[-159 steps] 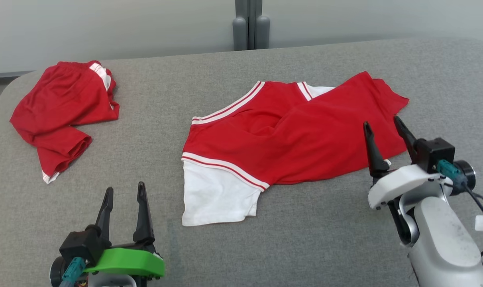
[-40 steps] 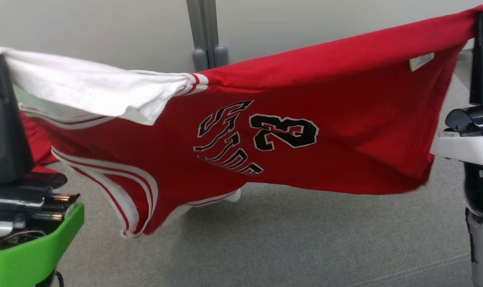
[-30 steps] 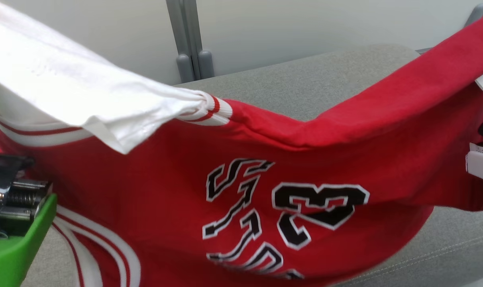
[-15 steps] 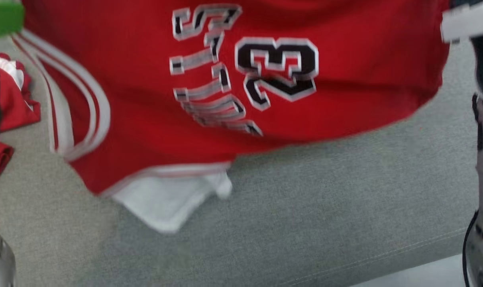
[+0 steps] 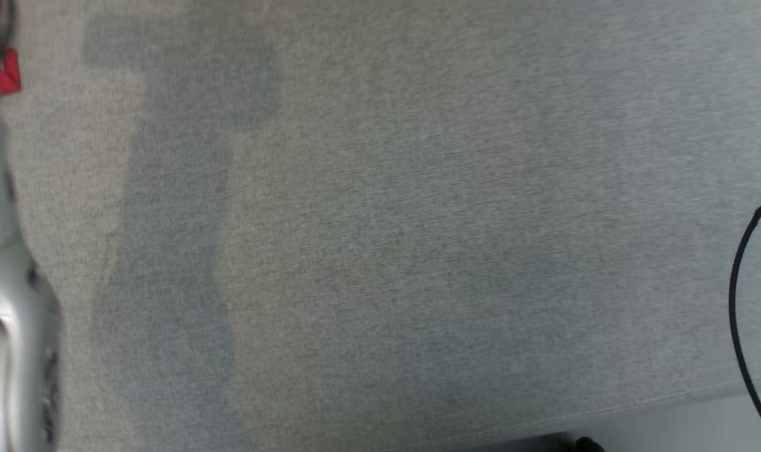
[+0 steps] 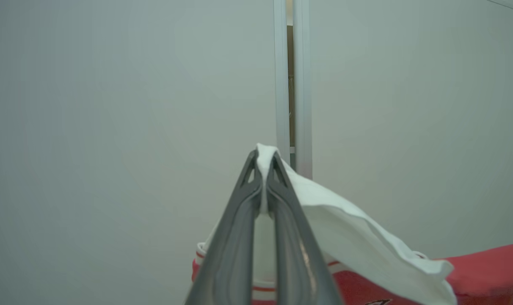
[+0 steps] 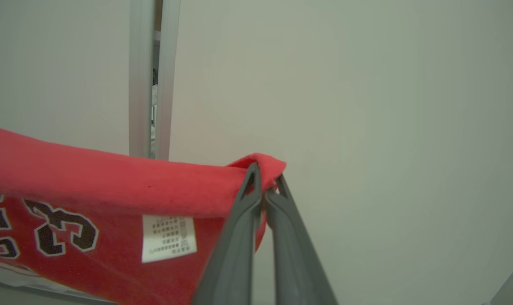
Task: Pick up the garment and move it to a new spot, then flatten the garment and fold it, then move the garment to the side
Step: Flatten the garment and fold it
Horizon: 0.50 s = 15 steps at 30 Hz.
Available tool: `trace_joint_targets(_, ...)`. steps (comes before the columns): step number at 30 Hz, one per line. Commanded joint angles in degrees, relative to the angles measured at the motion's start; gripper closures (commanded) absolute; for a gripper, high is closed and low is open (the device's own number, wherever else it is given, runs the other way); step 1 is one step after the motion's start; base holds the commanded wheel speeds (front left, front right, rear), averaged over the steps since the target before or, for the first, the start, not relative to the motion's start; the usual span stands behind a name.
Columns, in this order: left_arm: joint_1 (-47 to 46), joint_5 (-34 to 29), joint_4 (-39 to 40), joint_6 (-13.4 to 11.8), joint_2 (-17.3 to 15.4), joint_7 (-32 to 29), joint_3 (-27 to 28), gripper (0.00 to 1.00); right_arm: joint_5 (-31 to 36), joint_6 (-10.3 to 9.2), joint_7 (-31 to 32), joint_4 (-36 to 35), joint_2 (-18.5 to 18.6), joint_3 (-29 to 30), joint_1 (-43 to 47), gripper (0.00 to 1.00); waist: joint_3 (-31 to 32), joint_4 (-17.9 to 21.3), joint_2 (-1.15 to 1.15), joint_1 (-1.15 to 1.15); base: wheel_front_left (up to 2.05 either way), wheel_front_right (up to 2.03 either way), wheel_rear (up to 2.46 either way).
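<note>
A slip is the danger here. Only a thin fold of cloth is pinched at each tip, and a sharp swing or a hard pull apart could tear an edge free. The red basketball jersey [image 7: 91, 186] would then be dropped in a heap and would have to be spread afresh.

The left pincer [image 6: 263, 157] is seen clenched on the white sleeve [image 6: 345, 224], with a small tuft poking out past the fingertips. The right pincer [image 7: 266, 173] is clamped just as tight on a red corner, the fabric bunched over its tips.

Between the two pincers the jersey is hung in the air, its top edge drawn fairly taut and the body draped beneath. The care label [image 7: 168, 237] is shown just beside the right pincer, and the black number [image 7: 66, 231] lies further along toward the left one.

Beyond both pincers a pale wall with an upright post [image 6: 291, 84] is faced. Below them the grey fabric-covered bench [image 5: 418, 220] is looked down on. If the jersey is lowered too fast, the hem could be crumpled under the body and the flattening made harder.
</note>
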<state>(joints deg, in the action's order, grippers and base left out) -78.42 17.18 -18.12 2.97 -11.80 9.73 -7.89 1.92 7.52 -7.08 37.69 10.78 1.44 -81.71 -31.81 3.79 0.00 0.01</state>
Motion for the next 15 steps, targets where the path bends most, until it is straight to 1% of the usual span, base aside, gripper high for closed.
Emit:
trace_joint_targets(1,2.9,0.5,-1.2,0.4,0.6,1.0,-0.4,1.00,1.1,-0.06,-1.5,1.9,0.3,0.6,1.4,1.00,-6.8,-5.4,0.00,-0.01,0.00,0.00,0.00)
trace_joint_targets(4,7.2,2.4,-2.1,1.3,2.1,3.0,-0.5,1.00,2.2,-0.06,-4.5,7.3,-0.2,1.8,3.6,1.00,-8.5,-6.1,0.00,-0.01,0.00,0.00,0.00)
trace_joint_targets(8,15.2,3.9,-0.4,2.2,3.2,4.7,-0.7,1.00,1.4,-0.06,-7.1,11.3,-0.7,2.8,6.7,1.00,-9.1,-6.1,0.00,-0.01,0.00,0.00,0.00)
trace_joint_targets(11,20.2,5.2,2.8,2.7,3.1,5.1,-0.1,1.00,-0.5,-0.06,-7.9,11.6,-0.6,3.2,8.4,1.00,-8.6,-5.8,0.00,-0.01,0.00,0.00,0.00)
trace_joint_targets(15,27.4,6.4,8.0,3.1,2.8,5.5,1.0,1.00,-3.2,-0.06,-8.2,9.1,0.2,3.4,11.6,1.00,-7.2,-5.1,0.00,-0.01,0.00,0.00,0.00)
